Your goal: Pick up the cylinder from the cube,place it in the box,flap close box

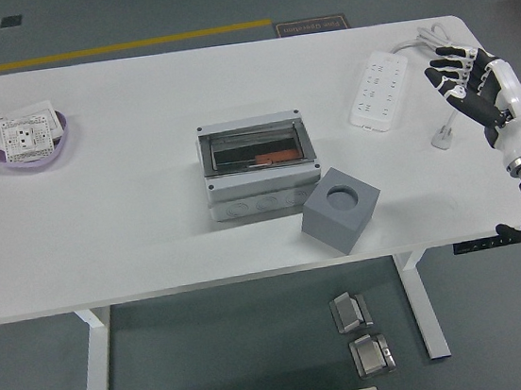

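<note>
Right hand far from the work, fingers spread

The black-and-white right hand (468, 86) holds nothing at the table's right edge; the grey cube (339, 209) and the grey box (259, 165) with an orange piece lie well left.

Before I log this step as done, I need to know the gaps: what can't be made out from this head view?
- Cylinder: an orange shape shows behind the box's dark flap; the tint blurs what it is.
- Cube: the depth of its round hole is in shadow.
- Left hand: out of frame.
- Right hand: open, but its arm is cut off by the right edge.
- Purple bowl: print on the white part inside is too small.
</note>
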You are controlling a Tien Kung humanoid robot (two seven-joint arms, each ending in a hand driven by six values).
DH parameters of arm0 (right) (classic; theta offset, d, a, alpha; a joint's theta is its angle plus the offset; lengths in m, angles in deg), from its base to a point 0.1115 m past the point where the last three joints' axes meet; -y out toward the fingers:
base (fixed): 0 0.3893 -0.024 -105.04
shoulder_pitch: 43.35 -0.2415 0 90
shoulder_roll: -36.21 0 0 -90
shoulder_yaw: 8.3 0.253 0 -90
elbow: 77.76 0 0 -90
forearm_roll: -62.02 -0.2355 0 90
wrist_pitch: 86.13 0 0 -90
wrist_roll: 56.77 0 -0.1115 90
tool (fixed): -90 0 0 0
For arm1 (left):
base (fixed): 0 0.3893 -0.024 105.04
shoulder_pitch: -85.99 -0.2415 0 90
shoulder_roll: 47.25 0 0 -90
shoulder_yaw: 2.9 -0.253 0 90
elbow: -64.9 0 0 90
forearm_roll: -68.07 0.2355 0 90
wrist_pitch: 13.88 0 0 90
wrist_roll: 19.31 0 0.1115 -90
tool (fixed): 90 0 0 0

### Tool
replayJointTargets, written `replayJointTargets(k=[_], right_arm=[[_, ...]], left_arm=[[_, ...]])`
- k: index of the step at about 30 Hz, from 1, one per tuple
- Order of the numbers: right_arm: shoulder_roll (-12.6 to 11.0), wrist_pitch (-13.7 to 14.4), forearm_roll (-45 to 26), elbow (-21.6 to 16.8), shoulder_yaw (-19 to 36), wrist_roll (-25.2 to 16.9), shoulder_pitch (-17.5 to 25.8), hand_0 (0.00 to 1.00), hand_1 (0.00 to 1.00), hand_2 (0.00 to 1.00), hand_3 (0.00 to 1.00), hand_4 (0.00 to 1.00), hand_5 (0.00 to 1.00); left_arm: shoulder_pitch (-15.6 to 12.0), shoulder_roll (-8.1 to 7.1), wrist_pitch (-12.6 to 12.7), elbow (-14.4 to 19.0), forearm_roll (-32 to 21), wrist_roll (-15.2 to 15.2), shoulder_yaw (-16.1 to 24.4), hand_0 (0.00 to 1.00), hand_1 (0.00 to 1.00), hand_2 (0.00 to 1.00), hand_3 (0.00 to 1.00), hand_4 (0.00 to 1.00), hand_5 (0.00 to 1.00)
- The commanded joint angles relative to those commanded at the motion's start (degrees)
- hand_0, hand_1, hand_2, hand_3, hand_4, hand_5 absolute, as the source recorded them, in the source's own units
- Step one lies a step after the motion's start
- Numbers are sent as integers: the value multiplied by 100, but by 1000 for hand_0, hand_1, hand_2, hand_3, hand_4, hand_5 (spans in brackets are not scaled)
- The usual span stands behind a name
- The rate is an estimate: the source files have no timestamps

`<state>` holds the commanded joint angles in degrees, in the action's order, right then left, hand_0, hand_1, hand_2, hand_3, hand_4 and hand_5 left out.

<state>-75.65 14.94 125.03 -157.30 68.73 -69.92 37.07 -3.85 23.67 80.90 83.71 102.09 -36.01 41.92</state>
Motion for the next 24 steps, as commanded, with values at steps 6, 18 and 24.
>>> replayJointTargets(k=[6,18,24], right_arm=[[-8,4,15,6,-23,4,-20,627,616,654,672,882,392],[-5,17,54,-7,5,10,-8,627,614,654,670,882,392],[0,20,60,-9,32,9,14,627,615,654,670,881,390]], left_arm=[[25,-23,2,7,9,1,-18,729,729,646,797,795,372],[14,-18,4,5,8,1,-10,729,729,648,797,794,372],[-3,7,4,0,-2,2,15,729,729,648,797,794,372]])
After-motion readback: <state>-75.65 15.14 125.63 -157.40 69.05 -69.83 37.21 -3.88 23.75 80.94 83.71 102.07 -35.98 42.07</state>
